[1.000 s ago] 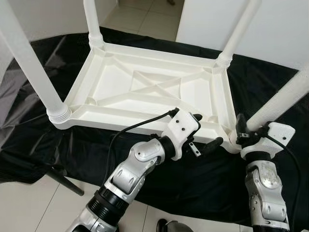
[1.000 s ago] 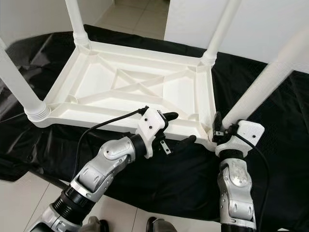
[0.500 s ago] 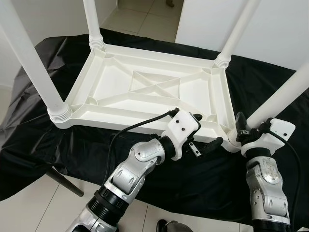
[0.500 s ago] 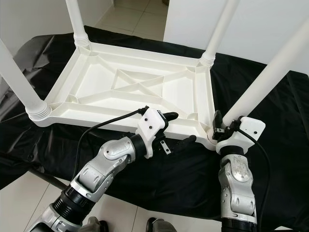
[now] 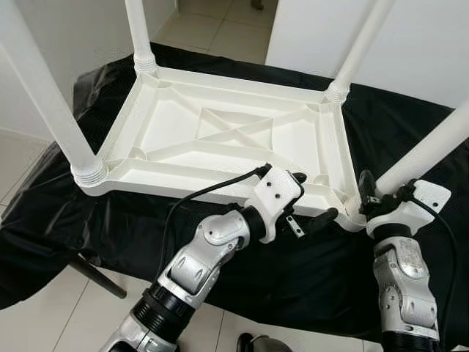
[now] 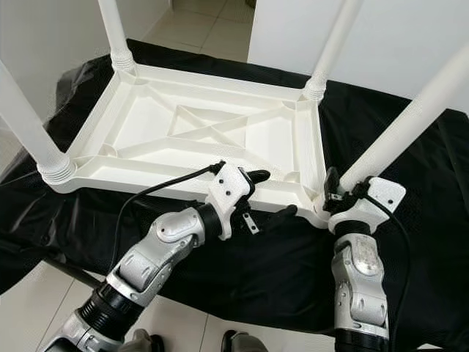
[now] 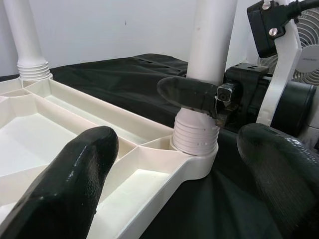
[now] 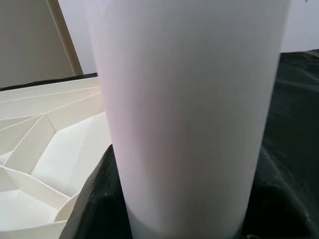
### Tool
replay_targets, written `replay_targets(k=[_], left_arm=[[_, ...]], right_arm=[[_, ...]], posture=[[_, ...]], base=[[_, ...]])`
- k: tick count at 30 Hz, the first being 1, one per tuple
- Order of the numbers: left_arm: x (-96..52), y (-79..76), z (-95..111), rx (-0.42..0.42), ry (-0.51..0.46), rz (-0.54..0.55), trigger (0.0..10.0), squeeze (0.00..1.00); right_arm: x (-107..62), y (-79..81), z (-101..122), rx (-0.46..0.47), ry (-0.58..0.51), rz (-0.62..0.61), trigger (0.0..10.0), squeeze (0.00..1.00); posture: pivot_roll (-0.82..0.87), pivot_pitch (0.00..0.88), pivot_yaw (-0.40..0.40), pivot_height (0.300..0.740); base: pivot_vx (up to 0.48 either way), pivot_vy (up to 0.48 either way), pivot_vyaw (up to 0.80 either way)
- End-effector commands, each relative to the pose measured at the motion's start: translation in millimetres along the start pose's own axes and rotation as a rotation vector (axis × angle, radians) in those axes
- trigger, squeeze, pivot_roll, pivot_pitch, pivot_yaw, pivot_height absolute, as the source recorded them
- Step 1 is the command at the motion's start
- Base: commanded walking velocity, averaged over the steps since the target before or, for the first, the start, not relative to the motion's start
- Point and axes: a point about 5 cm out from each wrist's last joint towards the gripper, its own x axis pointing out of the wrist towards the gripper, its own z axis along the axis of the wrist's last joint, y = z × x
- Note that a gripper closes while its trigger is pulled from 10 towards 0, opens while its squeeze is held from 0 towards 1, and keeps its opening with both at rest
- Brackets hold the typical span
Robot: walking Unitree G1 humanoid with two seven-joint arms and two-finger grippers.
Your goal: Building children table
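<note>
A white plastic children's table (image 5: 220, 117) lies upside down on a black cloth, with its legs standing up. My right gripper (image 5: 377, 195) is shut on the near right leg (image 5: 432, 147), just above its threaded base at the corner. That leg (image 8: 189, 99) rises close between the dark fingers (image 8: 94, 199) in the right wrist view. My left gripper (image 5: 316, 196) is open and straddles the table's near rim beside that corner. One of its fingers is inside the frame and the other outside. Across its open fingers (image 7: 75, 189) I see the leg's base (image 7: 195, 139) and a finger of the right gripper (image 7: 192, 94).
The black cloth (image 5: 308, 271) covers a raised surface and hangs over its near edge. A dark support strut (image 5: 95, 273) slants to the tiled floor at the lower left. A white wall (image 5: 418, 37) stands behind at the right. The other three legs rise at the remaining corners.
The head camera has not shifted. Both grippers keep their places at the table's near right corner.
</note>
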Motion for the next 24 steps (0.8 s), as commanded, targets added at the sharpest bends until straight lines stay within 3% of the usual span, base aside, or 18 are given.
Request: replay_targets(k=[1, 18, 24], left_arm=[[0.7, -4.3, 0, 0.004, 0.006, -0.052, 10.0, 0.0], [0.6, -5.1, 1, 0.003, 0.005, -0.052, 10.0, 0.0], [0.7, -5.7, 1, 0.002, 0.005, -0.056, 10.0, 0.0]], right_arm=[[-21.4, -1.0, -57, -0.024, 0.293, -0.012, 10.0, 0.0], [-20.9, 5.6, -52, -0.034, 0.264, -0.01, 10.0, 0.0], [-22.9, 11.9, -45, -0.044, 0.215, -0.072, 10.0, 0.0]], posture=[[0.01, 0.18, -0.025, 0.74], [0.01, 0.181, -0.027, 0.74], [0.01, 0.18, -0.025, 0.74]], base=[[0.0, 0.0, 0.0], [0.0, 0.0, 0.0], [0.0, 0.0, 0.0]])
